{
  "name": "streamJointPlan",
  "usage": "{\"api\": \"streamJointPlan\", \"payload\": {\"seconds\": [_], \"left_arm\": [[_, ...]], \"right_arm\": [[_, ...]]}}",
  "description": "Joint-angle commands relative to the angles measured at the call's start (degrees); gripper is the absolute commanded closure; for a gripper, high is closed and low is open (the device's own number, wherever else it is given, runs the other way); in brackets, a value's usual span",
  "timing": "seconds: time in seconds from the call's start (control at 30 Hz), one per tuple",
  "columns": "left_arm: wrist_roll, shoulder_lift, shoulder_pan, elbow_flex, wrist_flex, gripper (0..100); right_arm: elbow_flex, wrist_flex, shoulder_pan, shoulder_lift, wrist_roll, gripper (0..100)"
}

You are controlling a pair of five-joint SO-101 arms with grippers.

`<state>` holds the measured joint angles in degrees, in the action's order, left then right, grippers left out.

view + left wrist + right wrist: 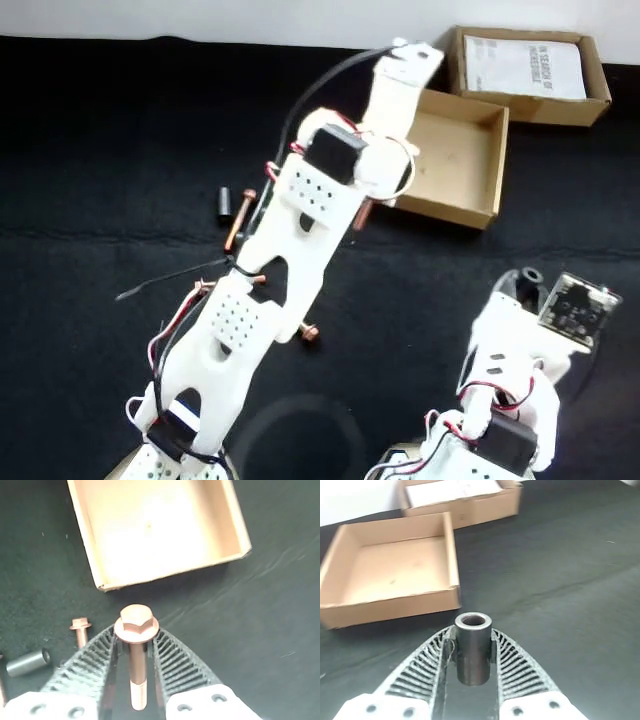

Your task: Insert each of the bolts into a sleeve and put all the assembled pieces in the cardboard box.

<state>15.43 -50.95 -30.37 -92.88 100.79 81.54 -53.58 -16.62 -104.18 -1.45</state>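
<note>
My left gripper is shut on a copper bolt with its hex head toward the open cardboard box. From above, this gripper holds the bolt just beside the box's near left corner. My right gripper is shut on a dark metal sleeve held upright, bore showing. In the high view it sits low at the right, short of the box. A loose sleeve and a loose bolt lie left of the left arm.
Another bolt lies by the left arm's middle, and more copper pieces sit partly under it. A second cardboard box holding a printed sheet stands at the back right. Black cloth covers the table.
</note>
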Motion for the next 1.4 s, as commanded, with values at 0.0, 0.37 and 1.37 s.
{"api": "streamJointPlan", "payload": {"seconds": [0.0, 0.37, 1.37], "left_arm": [[2.6, 9.0, 0.7, -2.2, 0.3, 99], [2.6, 27.8, 5.1, -2.0, 0.5, 99], [-3.0, 98.4, 9.6, 77.8, -4.1, 99]], "right_arm": [[-0.8, 0.2, 5.4, -0.8, -0.6, 99.1], [-0.8, 0.3, 13.5, -0.8, -6.1, 99.1], [-0.3, 0.2, 34.9, -0.5, 3.1, 99.1]]}}
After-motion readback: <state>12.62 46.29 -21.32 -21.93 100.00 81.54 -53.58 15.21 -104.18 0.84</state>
